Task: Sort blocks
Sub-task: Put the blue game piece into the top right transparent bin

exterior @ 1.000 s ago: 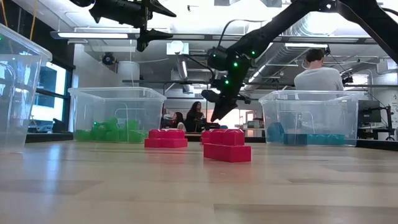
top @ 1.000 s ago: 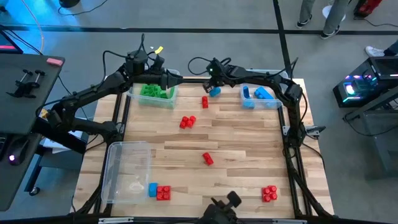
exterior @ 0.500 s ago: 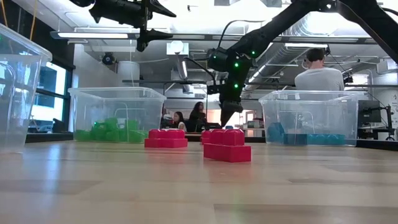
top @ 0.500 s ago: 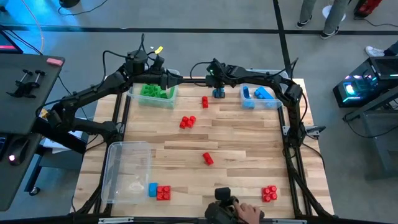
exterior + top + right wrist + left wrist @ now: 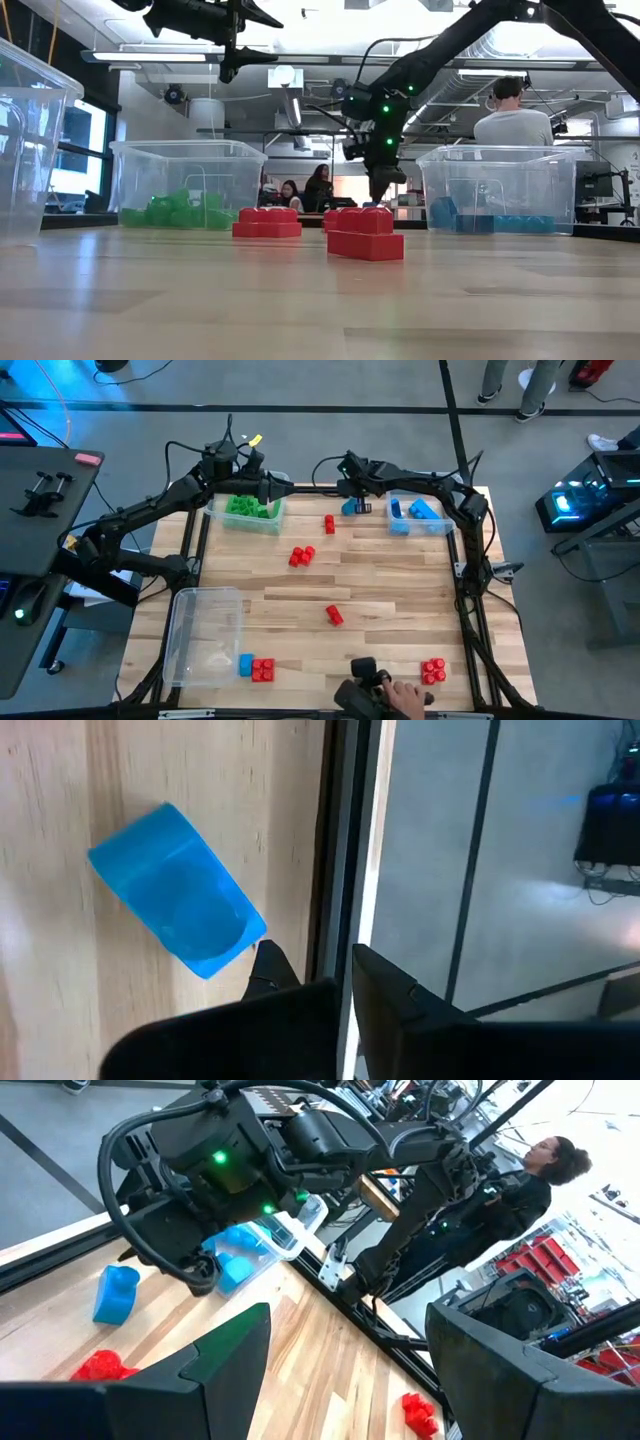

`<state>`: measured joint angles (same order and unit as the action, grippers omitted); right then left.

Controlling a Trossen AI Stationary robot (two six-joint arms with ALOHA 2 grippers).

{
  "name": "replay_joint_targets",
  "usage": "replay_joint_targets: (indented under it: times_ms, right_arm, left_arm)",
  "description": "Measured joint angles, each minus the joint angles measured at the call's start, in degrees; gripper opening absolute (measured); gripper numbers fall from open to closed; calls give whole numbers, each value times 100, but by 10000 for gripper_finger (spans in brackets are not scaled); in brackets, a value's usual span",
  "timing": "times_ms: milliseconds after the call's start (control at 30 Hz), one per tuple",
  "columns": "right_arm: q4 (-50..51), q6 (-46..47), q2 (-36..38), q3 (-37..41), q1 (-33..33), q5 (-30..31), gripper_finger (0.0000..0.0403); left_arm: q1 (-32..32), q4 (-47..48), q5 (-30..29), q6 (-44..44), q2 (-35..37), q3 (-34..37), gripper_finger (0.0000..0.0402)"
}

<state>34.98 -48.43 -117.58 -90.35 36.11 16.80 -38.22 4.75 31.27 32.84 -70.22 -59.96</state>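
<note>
Right gripper hangs at the worktop's far edge, fingers nearly closed on nothing, just beside a loose blue block lying near the blue-block bin. Left gripper, spread wide, hovers over the green-block bin.

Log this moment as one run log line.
right gripper: beside blue block, not gripping | left gripper: open over green bin
</note>
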Motion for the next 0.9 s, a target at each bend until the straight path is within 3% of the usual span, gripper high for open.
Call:
replay_joint_targets:
  times_ms: [600,900]
  right_arm:
    - [-26,-218,0,11,-352,-634,0]
    - [645,-415,4,13,-721,-1093,0]
  left_arm:
    - [64,17,0,0,0,0,252]
    - [223,136,2,-4,0,0,252]
